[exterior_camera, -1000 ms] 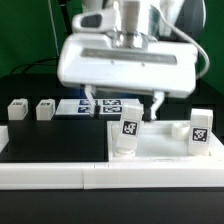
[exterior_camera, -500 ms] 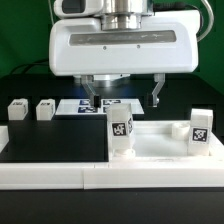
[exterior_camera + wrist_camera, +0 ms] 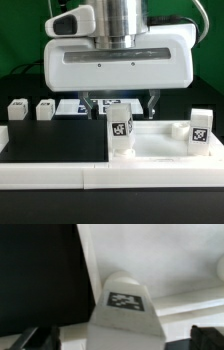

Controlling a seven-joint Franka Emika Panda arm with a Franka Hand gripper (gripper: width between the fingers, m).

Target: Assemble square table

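White plastic is filling much of the exterior view. The gripper is hanging over the tabletop's front left corner, its two dark fingers spread wide apart and holding nothing. Behind it the marker board is lying flat, partly hidden. A loose leg and a second loose leg are sitting toward the exterior view's left. The long white fence is running along the worktop's front edge. The square tabletop is lying against the fence at the exterior view's right. It is carrying an upright tagged leg just below the gripper and another upright leg at its far corner. In the wrist view the tagged leg is rising between the fingertips, touching neither, with the tabletop behind it and the worktop alongside.
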